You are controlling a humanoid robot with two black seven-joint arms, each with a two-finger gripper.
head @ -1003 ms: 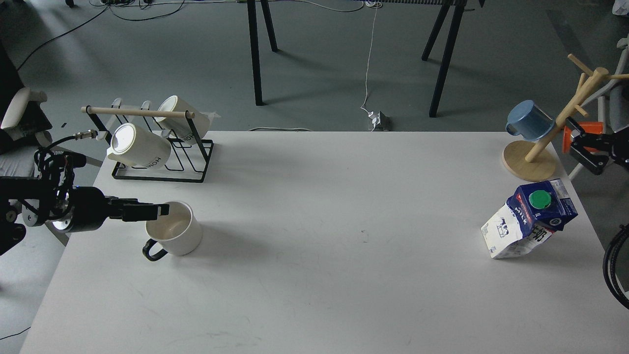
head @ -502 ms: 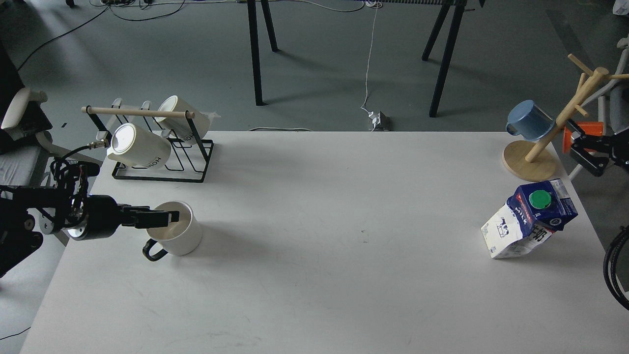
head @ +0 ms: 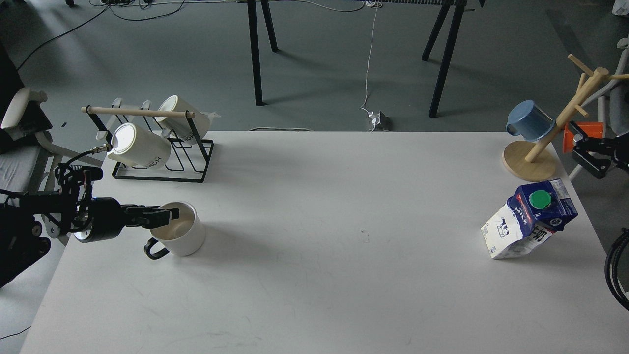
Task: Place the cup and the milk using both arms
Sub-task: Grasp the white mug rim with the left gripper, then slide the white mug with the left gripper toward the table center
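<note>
The cup (head: 183, 235), a short cream-white mug with a black loop handle (head: 155, 250), stands upright near the table's left edge. My left gripper (head: 169, 215) reaches in from the left at rim height, its tips over the cup's left rim and opening. Its fingers overlap, so I cannot tell whether they grip the rim. The milk (head: 529, 219), a blue and white carton with a green cap (head: 540, 199), stands upright near the right edge. My right gripper (head: 580, 151) hangs off the table's right edge behind the milk, its fingers apart and empty.
A black wire rack (head: 162, 162) with two lettered cream mugs stands behind the cup at the back left. A wooden mug tree (head: 533, 162) with a blue cup (head: 529, 120) stands at the back right, close to my right gripper. The white table (head: 334, 236) spreads between them.
My left gripper has moved right and slightly down onto the cup's rim, and the cup has shifted a little to the right. The right gripper has barely moved. The milk is unchanged.
</note>
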